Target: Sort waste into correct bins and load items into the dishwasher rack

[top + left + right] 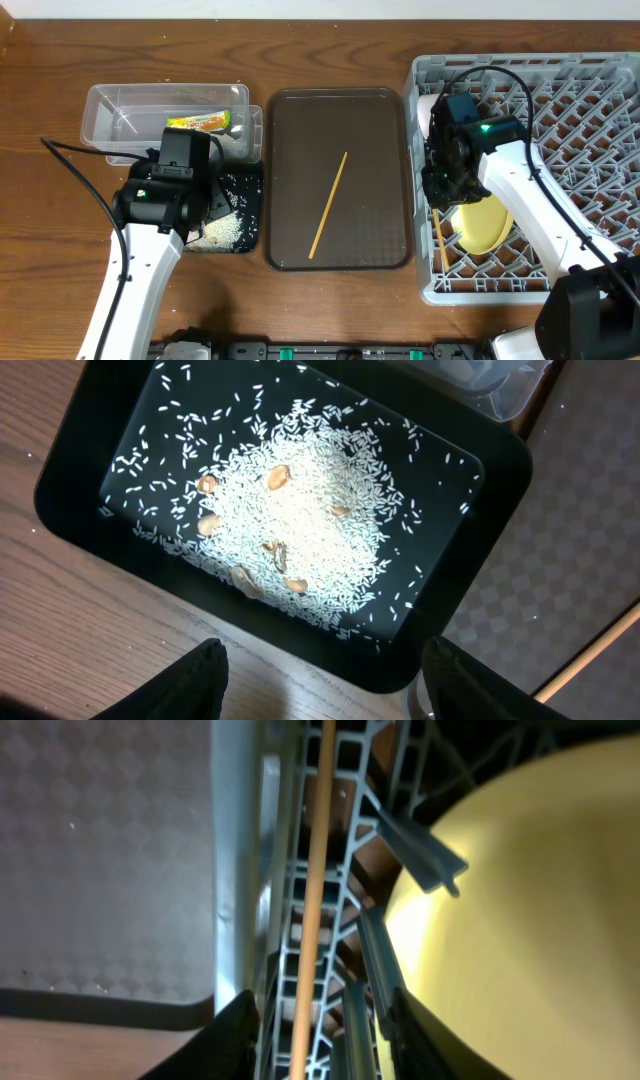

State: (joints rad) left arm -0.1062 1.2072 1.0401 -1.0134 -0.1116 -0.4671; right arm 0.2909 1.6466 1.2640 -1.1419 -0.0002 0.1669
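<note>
My left gripper [325, 695] is open and empty, hovering over the near edge of the black tray [80, 450], which holds a heap of white rice bits [300, 510] with a few brown pieces. The clear tub [110, 105] behind it holds the printed snack wrapper [205, 122]. My right gripper [330, 1045] is open over the left edge of the grey dishwasher rack [560, 90]. One chopstick [312, 890] lies in the rack between its fingers, untouched. The yellow plate [530, 920] stands in the rack beside it. The other chopstick [328, 205] lies on the brown serving tray [300, 120].
The brown serving tray sits between the black tray and the rack. A pale round item [428, 105] shows in the rack's far left corner, mostly hidden by my right arm. The clear tub's corner [500, 385] overlaps the black tray's far side. Cables trail at the left.
</note>
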